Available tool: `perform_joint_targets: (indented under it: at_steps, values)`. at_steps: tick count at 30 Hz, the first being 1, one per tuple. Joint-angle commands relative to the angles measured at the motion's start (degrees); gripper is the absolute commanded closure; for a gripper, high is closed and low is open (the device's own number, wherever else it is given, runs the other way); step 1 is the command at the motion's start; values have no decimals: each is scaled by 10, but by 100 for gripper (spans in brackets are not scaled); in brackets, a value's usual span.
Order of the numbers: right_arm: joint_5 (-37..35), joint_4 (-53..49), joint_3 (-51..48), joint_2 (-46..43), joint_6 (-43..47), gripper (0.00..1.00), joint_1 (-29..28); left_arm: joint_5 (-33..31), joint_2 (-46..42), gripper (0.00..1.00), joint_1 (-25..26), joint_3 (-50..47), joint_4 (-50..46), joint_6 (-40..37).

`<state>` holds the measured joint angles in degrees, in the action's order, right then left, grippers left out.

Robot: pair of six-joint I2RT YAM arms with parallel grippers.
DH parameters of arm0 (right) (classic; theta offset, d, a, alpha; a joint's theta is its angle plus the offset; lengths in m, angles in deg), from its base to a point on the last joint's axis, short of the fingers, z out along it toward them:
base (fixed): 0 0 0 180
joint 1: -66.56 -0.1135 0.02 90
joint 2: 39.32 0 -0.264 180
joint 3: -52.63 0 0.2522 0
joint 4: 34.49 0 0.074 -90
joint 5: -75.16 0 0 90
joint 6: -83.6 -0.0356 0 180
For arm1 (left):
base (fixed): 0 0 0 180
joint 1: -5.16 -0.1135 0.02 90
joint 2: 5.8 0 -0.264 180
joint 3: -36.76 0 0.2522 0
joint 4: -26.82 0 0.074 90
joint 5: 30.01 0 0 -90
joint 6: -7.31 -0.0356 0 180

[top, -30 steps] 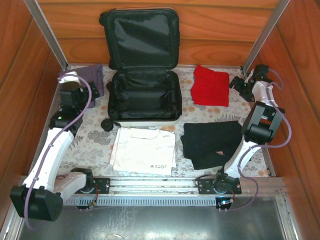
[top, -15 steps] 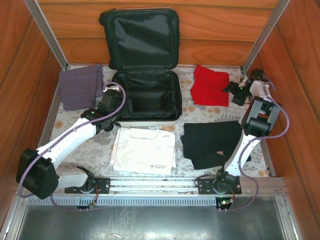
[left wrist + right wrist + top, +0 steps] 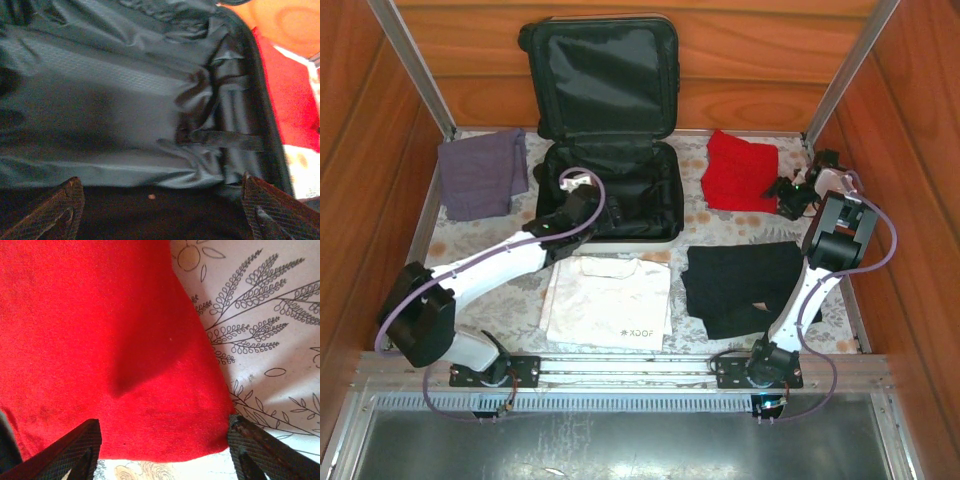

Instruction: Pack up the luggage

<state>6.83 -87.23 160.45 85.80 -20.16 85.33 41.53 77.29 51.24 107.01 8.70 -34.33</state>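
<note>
The luggage (image 3: pixel 630 190) lies open at the back centre, its lid propped against the rear wall and its black lining bare. My left gripper (image 3: pixel 582 193) hovers over the left part of its base. In the left wrist view that gripper (image 3: pixel 162 217) is open over the lining (image 3: pixel 125 100) with nothing between its fingers. My right gripper (image 3: pixel 786 190) sits at the right edge of a folded red cloth (image 3: pixel 740 170). In the right wrist view it (image 3: pixel 165 455) is open, with the corner of the red cloth (image 3: pixel 100 340) lying between the spread fingers.
A purple-grey folded cloth (image 3: pixel 480 172) lies at the back left. A white shirt (image 3: pixel 608 300) and a black garment (image 3: pixel 745 285) lie in front of the suitcase on the floral table cover (image 3: pixel 700 215). Wooden walls close in both sides and the back.
The left arm swung right from the purple cloth to above the suitcase base. The right gripper moved left and down to the red cloth's edge, its jaws narrowing somewhat.
</note>
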Motion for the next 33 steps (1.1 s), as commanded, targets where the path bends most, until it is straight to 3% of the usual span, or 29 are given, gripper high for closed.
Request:
perform_joint_targets:
  at_steps: [1,5,9,17,22,27,33]
  values:
    - [-12,4,-18,4,7,29,-3,-89,3,14,43,20,25,81]
    - [-19,3,-29,-2,14,42,-5,-100,16,14,70,35,27,114]
    - [-52,29,-68,-25,10,73,-7,-75,32,14,81,51,28,123]
    - [-56,54,-143,-85,-14,95,-6,-44,36,14,91,54,34,125]
    - [-45,63,-237,-151,-107,100,-5,-40,28,13,91,42,35,120]
    - [14,201,-409,-256,-267,100,-6,3,32,12,90,44,33,96]
    - [1,313,-539,-376,-421,96,-48,32,31,12,90,49,20,72]
